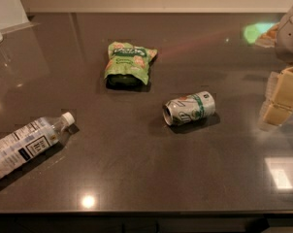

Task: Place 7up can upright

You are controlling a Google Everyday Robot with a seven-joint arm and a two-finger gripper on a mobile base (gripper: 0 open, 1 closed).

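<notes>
Can point(189, 108) lies on its side near the middle of the dark counter point(137, 178), its silver top turned to the left and slightly toward the front edge. Gripper point(281, 98) hangs at the right edge of the view, apart from the can and on about the same level; it is open. Bag point(129, 63) lies behind the can to the left, bottle point(27, 144) on its side far left.

Small silver-white aluminium 7up can with green band point(189, 108) lies on its side, centre-right, on the dark glossy countertop point(137, 174). Gripper point(279, 100) hangs at right edge, apart from it.
</notes>
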